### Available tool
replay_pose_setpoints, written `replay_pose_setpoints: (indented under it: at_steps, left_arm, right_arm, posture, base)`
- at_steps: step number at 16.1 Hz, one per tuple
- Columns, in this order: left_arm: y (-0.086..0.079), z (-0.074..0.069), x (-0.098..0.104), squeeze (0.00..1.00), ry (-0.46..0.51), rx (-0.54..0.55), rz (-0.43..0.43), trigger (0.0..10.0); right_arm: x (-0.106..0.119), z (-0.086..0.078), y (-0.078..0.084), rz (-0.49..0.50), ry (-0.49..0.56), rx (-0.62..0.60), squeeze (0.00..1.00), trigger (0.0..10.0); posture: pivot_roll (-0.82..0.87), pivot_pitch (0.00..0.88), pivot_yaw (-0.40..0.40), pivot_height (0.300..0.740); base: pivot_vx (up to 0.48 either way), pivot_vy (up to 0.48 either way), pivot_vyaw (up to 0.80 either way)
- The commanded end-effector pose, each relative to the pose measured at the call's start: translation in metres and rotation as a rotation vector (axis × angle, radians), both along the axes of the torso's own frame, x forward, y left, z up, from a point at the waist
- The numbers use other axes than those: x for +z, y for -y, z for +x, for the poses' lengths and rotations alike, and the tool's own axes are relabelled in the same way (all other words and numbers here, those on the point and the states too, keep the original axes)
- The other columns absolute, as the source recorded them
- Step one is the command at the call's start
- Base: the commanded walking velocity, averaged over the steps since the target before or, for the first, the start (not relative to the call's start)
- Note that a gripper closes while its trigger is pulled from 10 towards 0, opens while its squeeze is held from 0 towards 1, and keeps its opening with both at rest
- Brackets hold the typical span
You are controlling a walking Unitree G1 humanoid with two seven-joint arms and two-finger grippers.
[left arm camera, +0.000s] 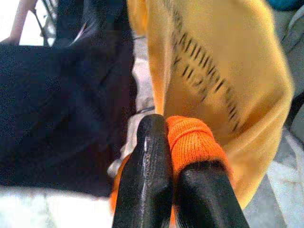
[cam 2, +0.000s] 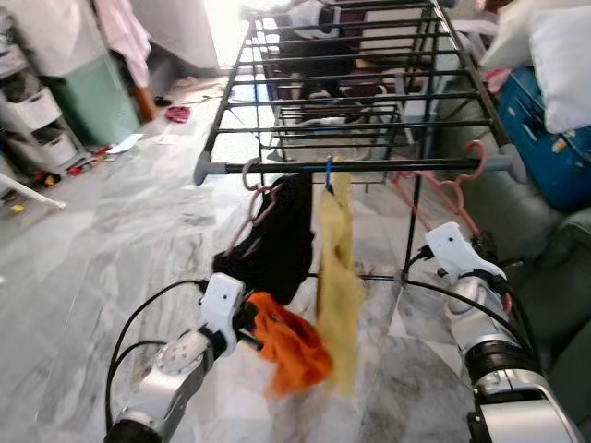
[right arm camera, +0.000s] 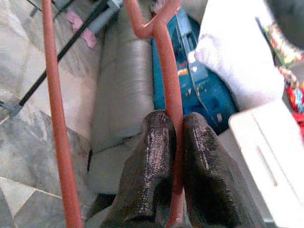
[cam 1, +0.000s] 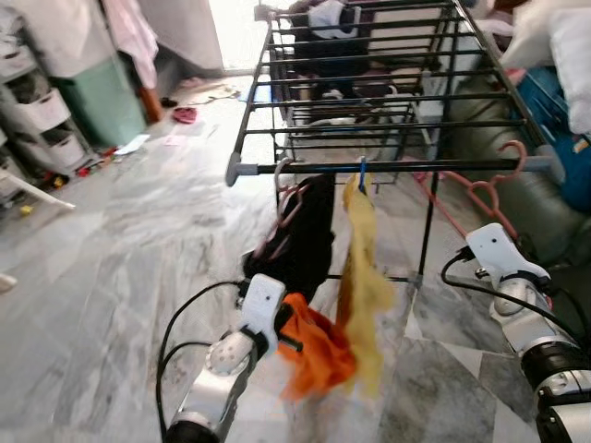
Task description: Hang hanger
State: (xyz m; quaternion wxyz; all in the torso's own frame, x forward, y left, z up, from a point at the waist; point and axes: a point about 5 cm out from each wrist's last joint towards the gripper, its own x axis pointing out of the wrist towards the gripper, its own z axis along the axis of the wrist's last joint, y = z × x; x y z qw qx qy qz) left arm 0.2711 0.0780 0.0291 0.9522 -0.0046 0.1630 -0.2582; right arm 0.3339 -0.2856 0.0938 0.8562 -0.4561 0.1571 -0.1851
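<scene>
Right gripper (right arm camera: 173,156) clamped tight on one arm of the pink hanger (cam 1: 488,189), jaws closed with the thin rod pinched between both fingers (right arm camera: 149,161); hanger raised at the right end of the drying rack (cam 1: 369,92), hook right at the front rail (cam 1: 397,167), though whether resting on it cannot be told. Left gripper (left arm camera: 171,156) closed on the orange cloth (cam 1: 319,349), a ribbed fold squeezed between the black fingertips (left arm camera: 152,142), held low below the front rail. Hanging from the front rail near its middle: a yellow garment (cam 1: 363,277) on a blue hook (cam 1: 363,173), and just to its left a black garment (cam 1: 305,235) on another pink hanger (cam 1: 288,198), the two draped side by side, the orange cloth bunched at their lower edges. Beyond the rack's right end, a grey sofa (right arm camera: 121,95) with a blue case (cam 2: 545,148) and white pillows (cam 2: 559,55) on it. Well off the rack's left side, white drawers (cam 1: 37,120) and a green bin (cam 1: 97,97) against the wall, marble floor (cam 1: 120,249) all around
</scene>
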Motion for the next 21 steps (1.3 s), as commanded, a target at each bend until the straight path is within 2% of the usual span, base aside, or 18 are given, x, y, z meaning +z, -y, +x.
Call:
replay_pose_setpoints:
  at_steps: [1, 5, 12, 13, 14, 16, 18, 19, 20, 21]
  left_arm:
    - [-0.004, 0.003, 0.004, 0.0, 0.014, 0.003, 0.002, 10.0]
    - [-0.003, 0.003, 0.002, 0.0, -0.005, -0.006, 0.012, 10.0]
    - [-0.002, 0.002, 0.001, 0.0, -0.011, -0.022, 0.027, 10.0]
    - [-0.002, 0.002, 0.001, 0.0, -0.012, -0.026, 0.029, 10.0]
    - [-0.001, 0.001, 0.001, 0.0, -0.015, -0.03, 0.031, 10.0]
    - [-0.001, 0.001, 0.0, 0.0, -0.021, -0.032, 0.031, 10.0]
    - [0.0, 0.0, -0.001, 0.0, -0.025, -0.035, 0.031, 10.0]
    - [0.0, 0.0, -0.001, 0.0, -0.028, -0.035, 0.031, 10.0]
    - [-0.001, -0.001, -0.002, 0.0, -0.032, -0.034, 0.031, 10.0]
    - [-0.001, -0.001, -0.002, 0.0, -0.035, -0.035, 0.032, 10.0]
  right_arm:
    - [0.002, 0.004, -0.007, -0.004, 0.005, 0.03, 0.0, 10.0]
    - [-0.006, 0.003, -0.016, -0.026, -0.024, 0.073, 0.0, 10.0]
    - [-0.011, 0.001, -0.013, -0.02, -0.058, 0.045, 0.0, 10.0]
    - [-0.011, 0.002, -0.016, -0.013, -0.061, 0.059, 0.0, 10.0]
    - [-0.009, 0.005, -0.021, -0.052, -0.049, 0.098, 0.0, 10.0]
    - [-0.01, 0.009, -0.033, 0.013, -0.033, 0.088, 0.0, 10.0]
    - [-0.014, 0.01, -0.046, 0.04, -0.031, 0.152, 0.0, 10.0]
    - [-0.021, 0.006, -0.049, 0.034, -0.042, 0.144, 0.0, 10.0]
    - [-0.027, 0.003, -0.048, 0.051, -0.072, 0.146, 0.14, 10.0]
    - [-0.029, 0.001, -0.047, 0.068, -0.084, 0.153, 0.2, 10.0]
  posture:
    - [-0.13, 0.0, 0.073, 0.74]
    - [-0.13, 0.0, 0.074, 0.74]
    - [-0.13, 0.0, 0.083, 0.74]
    - [-0.13, 0.0, 0.081, 0.74]
    - [-0.13, 0.0, 0.08, 0.74]
    - [-0.13, 0.0, 0.079, 0.74]
    - [-0.12, 0.0, 0.073, 0.74]
    - [-0.12, 0.0, 0.073, 0.74]
    - [-0.12, 0.0, 0.071, 0.74]
    - [-0.12, 0.0, 0.071, 0.74]
  base:
    - [0.0, 0.0, 0.0]
    - [0.0, 0.0, 0.0]
    - [0.0, 0.0, 0.0]
    - [0.0, 0.0, 0.0]
    - [0.0, 0.0, 0.0]
    - [0.0, 0.0, 0.0]
    - [0.0, 0.0, 0.0]
    - [0.0, 0.0, 0.0]
    - [0.0, 0.0, 0.0]
    - [0.0, 0.0, 0.0]
